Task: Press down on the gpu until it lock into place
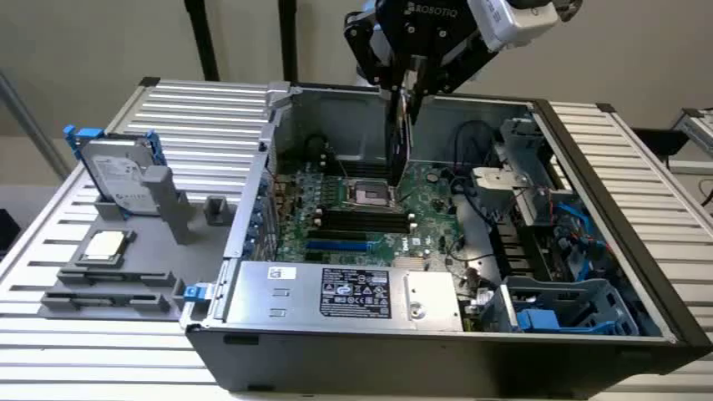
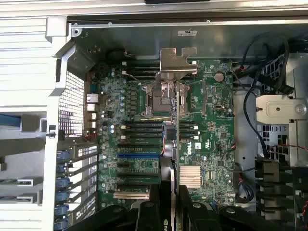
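Observation:
My gripper (image 1: pixel 403 83) hangs over the open computer case (image 1: pixel 624 251), shut on the gpu (image 1: pixel 399 142). The card hangs on edge as a dark, thin slab and reaches down toward the green motherboard (image 1: pixel 334 209) near the CPU socket (image 1: pixel 371 195). In the wrist view the gpu (image 2: pixel 174 144) appears edge-on as a narrow strip running across the board. Its silver end bracket (image 2: pixel 177 62) is at the far end, and the black fingers (image 2: pixel 150 211) clamp it from both sides. Whether its lower edge touches a slot, I cannot tell.
A silver power supply (image 1: pixel 346 292) fills the case's front. Black cables (image 2: pixel 250 96) and a blue drive cage (image 1: pixel 568 305) lie at the exterior view's right. A hard drive (image 1: pixel 120 180) and a loose CPU (image 1: pixel 103 245) sit on grey holders outside the case, on the left.

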Robot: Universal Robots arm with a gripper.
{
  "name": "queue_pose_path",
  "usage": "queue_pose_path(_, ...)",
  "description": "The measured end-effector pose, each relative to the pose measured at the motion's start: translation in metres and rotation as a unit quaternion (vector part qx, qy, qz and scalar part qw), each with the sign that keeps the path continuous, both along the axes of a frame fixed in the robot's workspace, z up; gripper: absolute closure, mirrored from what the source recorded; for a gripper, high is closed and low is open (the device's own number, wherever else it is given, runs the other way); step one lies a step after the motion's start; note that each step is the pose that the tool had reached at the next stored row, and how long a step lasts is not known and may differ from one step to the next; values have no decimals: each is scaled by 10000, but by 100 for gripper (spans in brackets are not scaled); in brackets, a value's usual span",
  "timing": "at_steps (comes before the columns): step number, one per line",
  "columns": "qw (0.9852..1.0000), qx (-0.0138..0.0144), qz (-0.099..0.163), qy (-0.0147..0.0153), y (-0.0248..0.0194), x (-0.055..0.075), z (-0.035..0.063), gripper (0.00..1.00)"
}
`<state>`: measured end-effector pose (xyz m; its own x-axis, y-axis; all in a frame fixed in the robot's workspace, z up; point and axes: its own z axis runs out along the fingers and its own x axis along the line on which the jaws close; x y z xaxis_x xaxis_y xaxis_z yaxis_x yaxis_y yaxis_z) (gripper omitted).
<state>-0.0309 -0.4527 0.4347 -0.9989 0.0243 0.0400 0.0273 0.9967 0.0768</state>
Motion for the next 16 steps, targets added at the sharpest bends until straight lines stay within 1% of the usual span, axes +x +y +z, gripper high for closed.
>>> queue_pose_path(13,10000,-1,0,0,1,0,0,74)
queue_pose_path(14,10000,-2,1,0,7,1,1,74)
queue_pose_path(16,10000,-5,0,1,40,0,-1,74)
